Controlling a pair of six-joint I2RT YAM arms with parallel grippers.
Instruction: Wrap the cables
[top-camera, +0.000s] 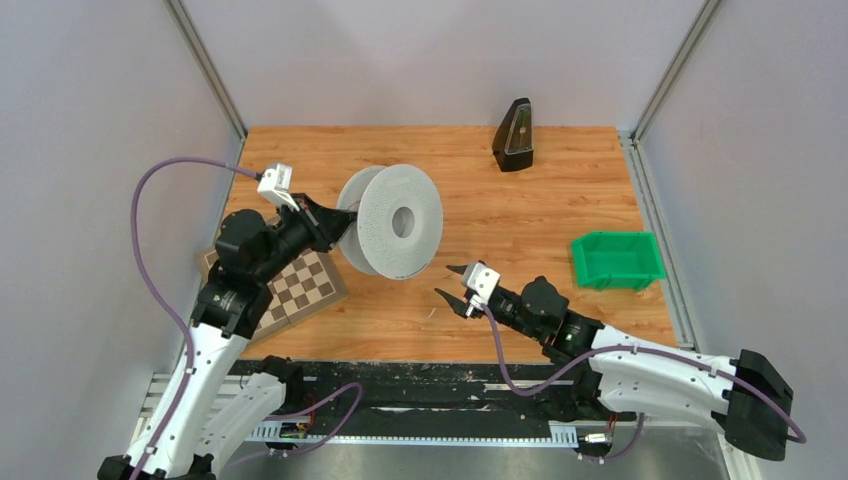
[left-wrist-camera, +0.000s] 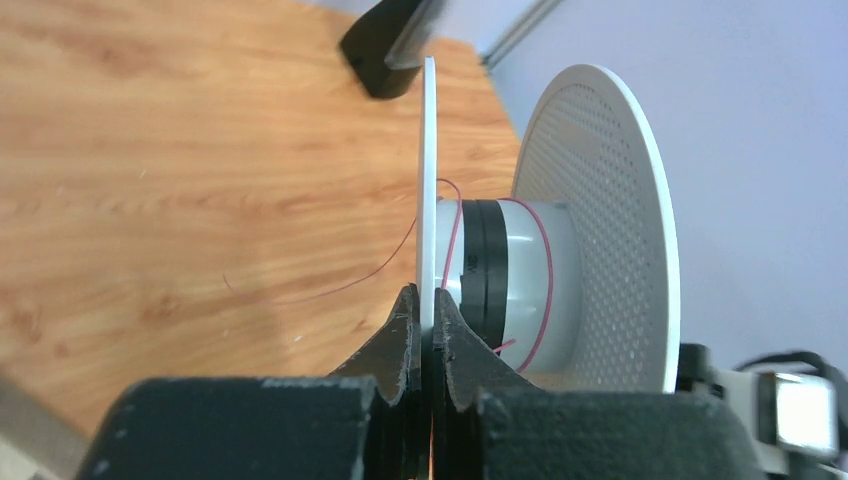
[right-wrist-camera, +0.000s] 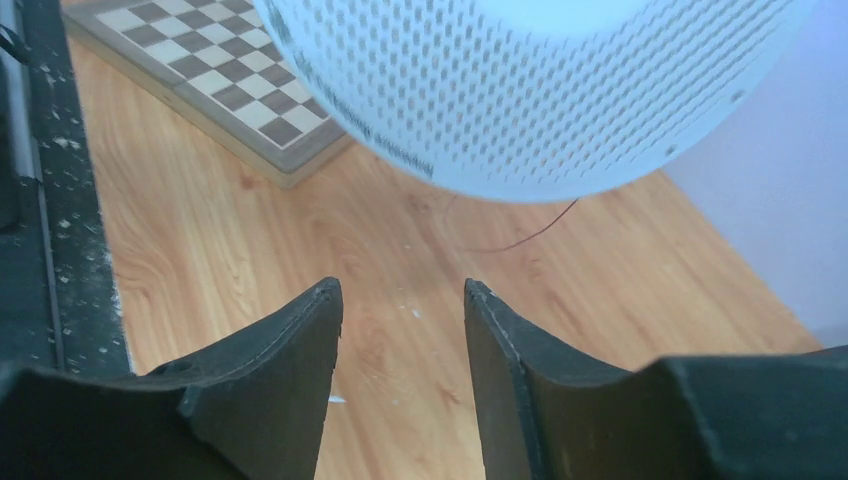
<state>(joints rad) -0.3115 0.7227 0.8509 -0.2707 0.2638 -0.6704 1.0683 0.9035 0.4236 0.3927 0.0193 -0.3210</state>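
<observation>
A white perforated spool (top-camera: 392, 220) is held up in the air left of the table's middle, tilted. My left gripper (top-camera: 340, 222) is shut on the rim of its left flange (left-wrist-camera: 428, 190). A thin red cable (left-wrist-camera: 545, 290) loops round the spool's hub and trails in the air. In the right wrist view the spool (right-wrist-camera: 530, 90) fills the top and the cable (right-wrist-camera: 520, 240) hangs in the air under it. My right gripper (top-camera: 450, 287) is open and empty, well above the table in front of the spool, apart from it.
A checkerboard (top-camera: 300, 288) lies under the left arm, also in the right wrist view (right-wrist-camera: 210, 70). A green bin (top-camera: 616, 259) stands at the right. A black metronome-like object (top-camera: 515, 135) stands at the back. The table's front edge has a black rail (top-camera: 450, 375).
</observation>
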